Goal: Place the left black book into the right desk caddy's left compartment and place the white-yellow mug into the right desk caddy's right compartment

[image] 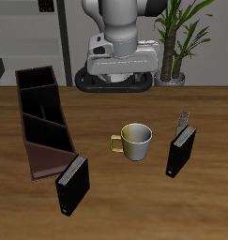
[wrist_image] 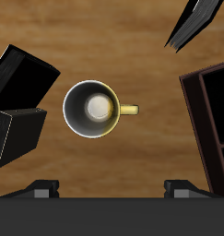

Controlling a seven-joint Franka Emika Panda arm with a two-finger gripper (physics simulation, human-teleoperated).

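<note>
The white-yellow mug (image: 136,141) stands upright mid-table, its yellow handle toward the right desk caddy (image: 31,155). From the wrist view I look straight down into the mug (wrist_image: 93,109). My gripper (wrist_image: 113,189) hangs above it, open, fingertips (wrist_image: 44,188) wide apart, holding nothing. The left black book (image: 181,155) stands upright beside the mug, away from the caddy, and shows in the wrist view too (wrist_image: 26,78). The caddy's left and right compartments are the two small ones side by side in its middle. Both are empty.
A second black book (image: 73,183) stands upright at the caddy's front end, also seen from the wrist (wrist_image: 196,23). A greyish book (image: 184,120) stands just behind the left black book. The robot base and a potted plant (image: 181,37) sit at the back.
</note>
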